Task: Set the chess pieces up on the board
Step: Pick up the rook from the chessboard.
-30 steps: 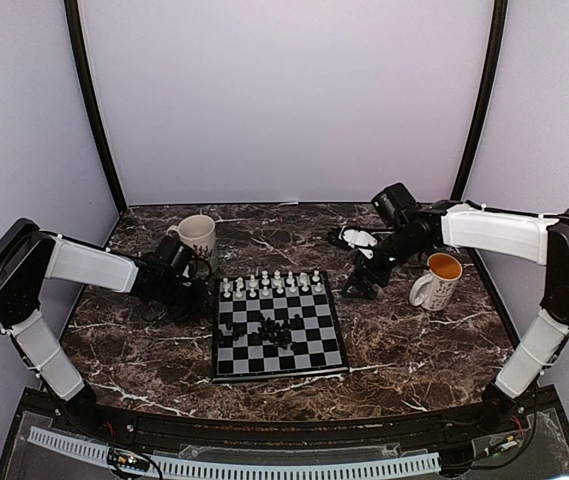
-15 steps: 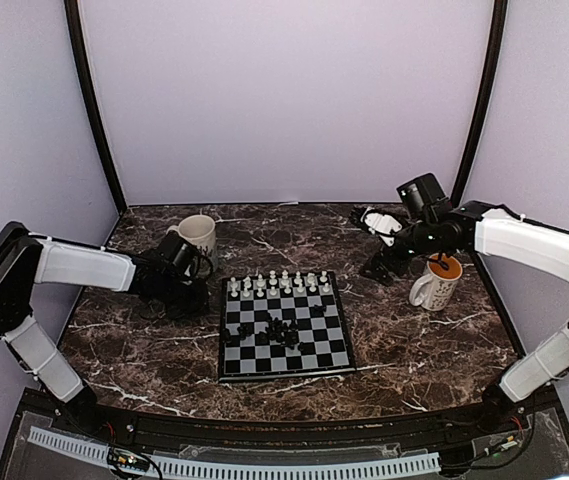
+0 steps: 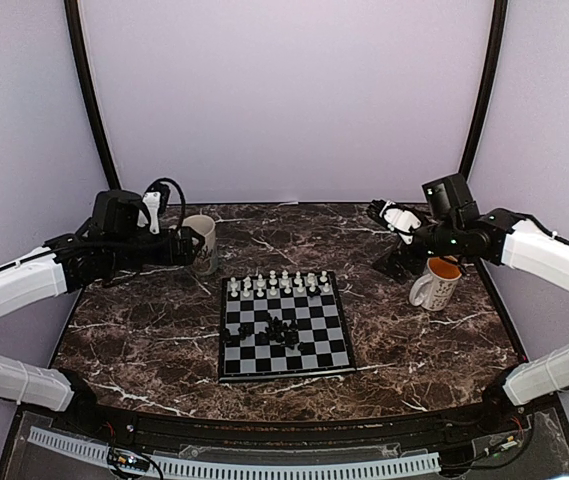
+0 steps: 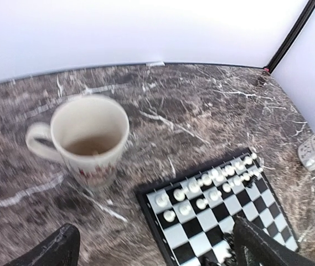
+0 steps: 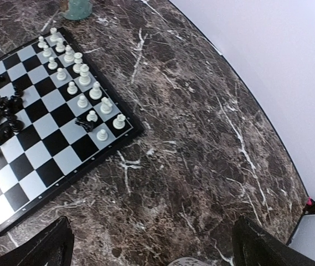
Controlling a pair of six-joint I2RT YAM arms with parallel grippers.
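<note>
Your left fingers (image 4: 55, 252) and right fingers (image 5: 38, 246) both hung wide and empty. The board (image 3: 336, 352) sat in the middle of the desk (image 3: 404, 345). The white pieces (image 3: 274, 283) were ranked along its 12 o'clock edge, and the black pieces (image 3: 269, 332) were heaped mid-board. I'd have dropped straight down on an outlying black one first.

Lab booth, lilac walls (image 3: 284, 100), marble tabletop (image 3: 404, 340)
</note>
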